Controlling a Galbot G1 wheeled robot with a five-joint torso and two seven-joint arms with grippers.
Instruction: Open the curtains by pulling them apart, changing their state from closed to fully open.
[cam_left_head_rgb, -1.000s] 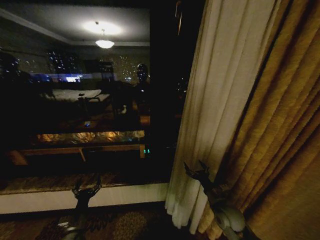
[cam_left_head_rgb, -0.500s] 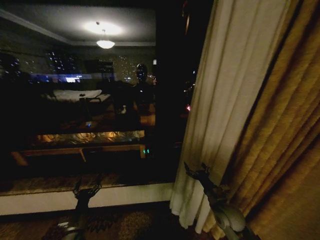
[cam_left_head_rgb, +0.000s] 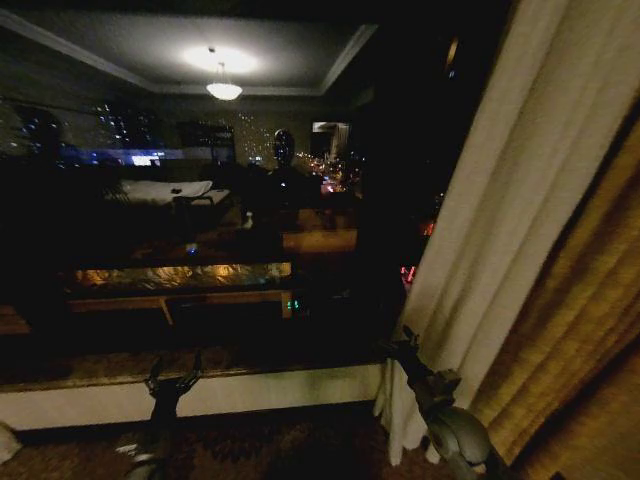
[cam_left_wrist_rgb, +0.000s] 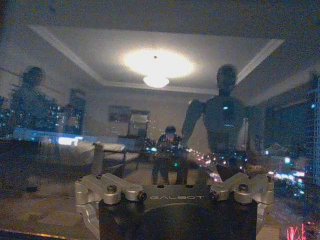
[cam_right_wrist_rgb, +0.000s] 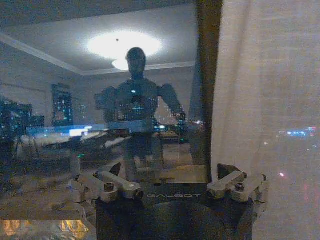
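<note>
Since the earlier frame the sheer curtain (cam_left_head_rgb: 490, 250) has gathered farther toward 3 o'clock, baring more dark window glass (cam_left_head_rgb: 200, 220). It hangs against the golden drape (cam_left_head_rgb: 580, 330). The right gripper (cam_left_head_rgb: 398, 348) sits at its lower edge around 5 o'clock, jaws spread, seemingly not pinching fabric. The left gripper (cam_left_head_rgb: 172, 377) hovers at 7 o'clock, spread wide, holding nothing.

The curtains (cam_left_head_rgb: 500, 230) hang right of the window (cam_left_head_rgb: 180, 200), drapes (cam_left_head_rgb: 590, 300) farther right.
</note>
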